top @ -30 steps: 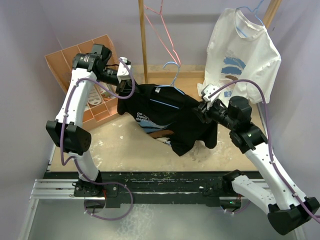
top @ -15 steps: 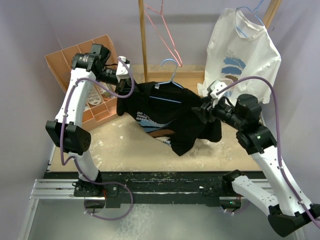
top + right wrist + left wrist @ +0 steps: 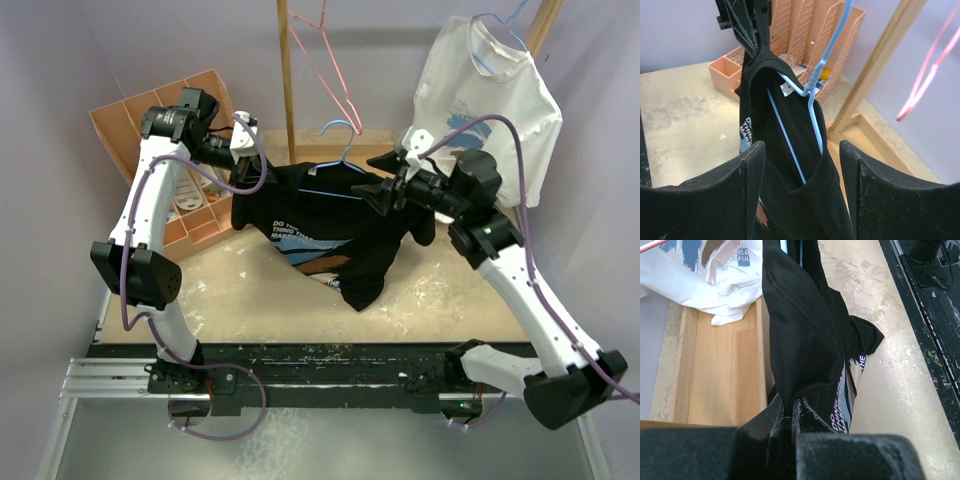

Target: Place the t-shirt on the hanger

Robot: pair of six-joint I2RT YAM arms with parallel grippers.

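Note:
The black t-shirt (image 3: 335,235) hangs above the table with the light-blue hanger (image 3: 347,138) inside its neck, the hook sticking up. My left gripper (image 3: 243,168) is shut on the shirt's left shoulder; the cloth (image 3: 805,330) is pinched between its jaws (image 3: 790,412). My right gripper (image 3: 378,185) is open at the other shoulder. In the right wrist view the shirt's shoulder (image 3: 790,200) and the blue wire (image 3: 815,115) lie between its spread fingers (image 3: 801,147), not clamped.
A white t-shirt (image 3: 490,100) hangs at the back right on another blue hanger. A pink hanger (image 3: 325,60) hangs by a wooden post (image 3: 287,80). An orange organiser (image 3: 130,130) stands at the back left. A wooden tray (image 3: 725,370) lies under the shirts.
My right gripper has opened, let go of the shirt's right side, and moved up and left towards the hanger. The left gripper has kept its hold and barely moved.

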